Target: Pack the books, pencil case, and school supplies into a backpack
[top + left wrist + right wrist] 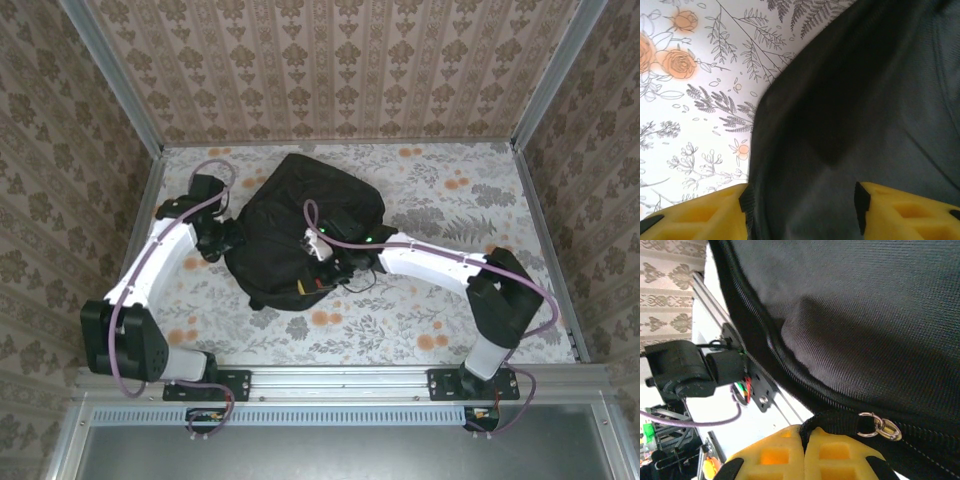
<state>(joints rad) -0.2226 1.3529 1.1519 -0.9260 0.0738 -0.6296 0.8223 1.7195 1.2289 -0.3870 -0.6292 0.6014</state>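
- The table point(440, 320) has walls point(330, 70) on its left, far and right edges. The free room is its right half and the strip along the near edge.
- The backpack point(300, 195) lies flat in the middle of the table, a little toward the far-left corner. Its left side comes near the left edge, so there is little room for an arm there.
- The left gripper point(801, 192) is at the left side of the backpack. It is released: its fingers stand wide apart, with a fold of black fabric between them.
- The right gripper point(802, 440) is over the near middle of the backpack. It is clenched, fingers pressed together. I cannot tell if something thin is pinched.
- The zip point(771, 347) runs just beside the right fingers, so I judge the step is work on the zip.
- The ring point(880, 426) of the pull hangs just beside the right fingers, apart from them.
- To do it well: the left one should pinch the fabric to hold it tight. The right one should pull along the zip line, toward the open right half.
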